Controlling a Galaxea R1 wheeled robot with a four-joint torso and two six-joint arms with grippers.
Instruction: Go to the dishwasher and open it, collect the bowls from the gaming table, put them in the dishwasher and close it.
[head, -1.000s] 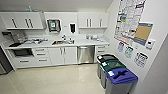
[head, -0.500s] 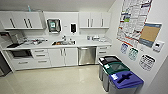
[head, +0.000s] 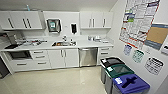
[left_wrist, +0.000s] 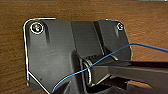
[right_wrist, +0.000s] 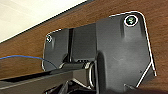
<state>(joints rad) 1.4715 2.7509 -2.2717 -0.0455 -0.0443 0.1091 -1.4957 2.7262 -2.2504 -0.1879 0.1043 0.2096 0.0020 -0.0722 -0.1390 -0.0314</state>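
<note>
1. We see the dishwasher (head: 88, 57) at about 12 o'clock across the floor (head: 57, 80), shut, under the counter (head: 82, 45).
2. The sink (head: 62, 43) sits at 11 o'clock from it.
3. Three bins (head: 117, 72) stand at about 1 o'clock, along the wall with posters (head: 140, 22).
4. Our wrist views show brown wood (left_wrist: 100, 10); we cannot tell either gripper's state.

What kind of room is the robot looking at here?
Most likely an office kitchenette: a white counter with a sink, a steel-fronted dishwasher built in under it, wall cabinets above, and three sorting bins under posters on the side wall.
</note>
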